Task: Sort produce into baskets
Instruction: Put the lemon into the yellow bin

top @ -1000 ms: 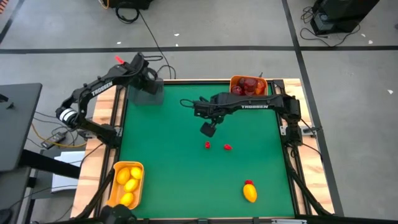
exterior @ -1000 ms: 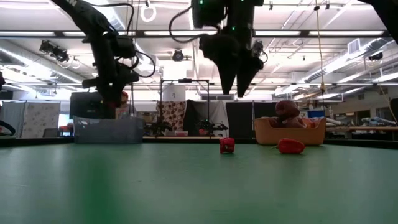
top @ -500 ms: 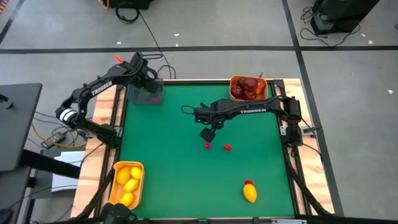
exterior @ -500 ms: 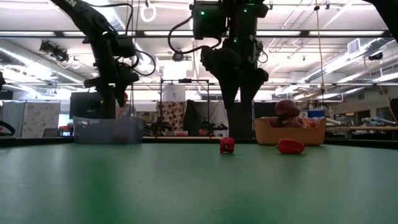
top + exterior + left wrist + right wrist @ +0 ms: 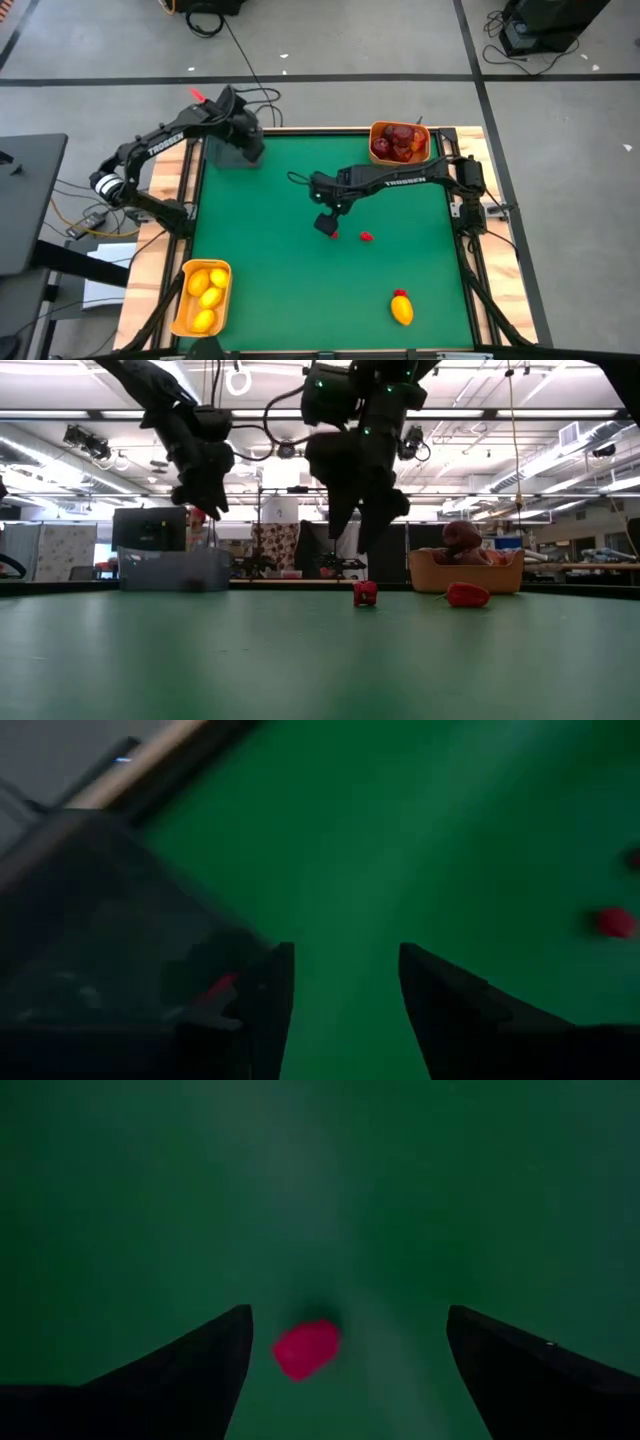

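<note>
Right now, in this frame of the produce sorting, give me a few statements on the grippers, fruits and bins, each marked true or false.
1. The right gripper is open above a small red piece on the green table. True.
2. The orange bin near the left arm's base holds dark red round fruits. False: it holds yellow lemons; the dark red fruits are in the other orange bin.
3. A yellow lemon lies loose on the table. True.
4. The left gripper hangs over the middle of the table. False: it is at the dark grey tray in a far corner.
5. Both small red pieces lie in the tray. False: a second red piece also lies on the table.
</note>
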You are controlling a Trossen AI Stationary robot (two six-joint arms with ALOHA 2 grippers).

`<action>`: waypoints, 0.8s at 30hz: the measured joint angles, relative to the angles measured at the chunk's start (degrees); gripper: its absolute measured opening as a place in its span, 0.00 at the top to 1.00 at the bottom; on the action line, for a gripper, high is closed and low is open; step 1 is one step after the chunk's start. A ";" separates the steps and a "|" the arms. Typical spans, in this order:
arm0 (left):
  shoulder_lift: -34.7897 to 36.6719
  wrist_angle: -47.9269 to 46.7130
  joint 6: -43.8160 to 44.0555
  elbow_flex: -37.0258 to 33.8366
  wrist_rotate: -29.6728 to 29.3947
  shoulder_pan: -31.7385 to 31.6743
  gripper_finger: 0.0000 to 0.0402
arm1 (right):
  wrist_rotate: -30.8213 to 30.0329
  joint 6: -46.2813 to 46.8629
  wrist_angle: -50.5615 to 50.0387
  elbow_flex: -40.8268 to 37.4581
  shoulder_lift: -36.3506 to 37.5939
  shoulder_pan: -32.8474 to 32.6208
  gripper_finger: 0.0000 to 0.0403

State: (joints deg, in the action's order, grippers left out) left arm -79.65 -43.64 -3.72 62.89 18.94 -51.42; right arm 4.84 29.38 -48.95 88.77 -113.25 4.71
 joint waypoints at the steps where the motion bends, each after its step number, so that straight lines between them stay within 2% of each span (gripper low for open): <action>1: 0.00 0.00 0.52 0.00 0.57 0.76 0.54 | -0.63 0.74 -0.08 -0.39 0.00 -0.19 0.14; 5: 0.02 0.43 0.87 0.00 0.79 4.28 0.54 | -0.75 2.14 -0.52 -1.68 0.00 -1.72 0.14; 11: 0.02 0.34 -0.86 0.00 0.88 9.91 0.54 | -0.99 -0.84 -3.96 -5.54 0.00 -5.54 0.14; 15: 0.04 0.27 -1.61 0.00 0.75 13.06 0.54 | 1.46 -0.80 -3.85 -7.63 0.00 -8.32 0.14; 21: 0.04 0.47 -0.31 0.00 -5.98 16.48 0.54 | 0.58 3.15 -3.38 -7.91 0.00 -12.43 0.14; 24: 0.04 0.49 -0.23 0.00 -6.27 17.94 0.54 | 0.62 6.26 -3.38 -7.91 0.00 -14.05 0.14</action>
State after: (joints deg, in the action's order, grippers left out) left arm -79.61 -43.15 -3.95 62.89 12.66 -33.48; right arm 5.47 35.64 -52.34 80.86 -113.25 -9.34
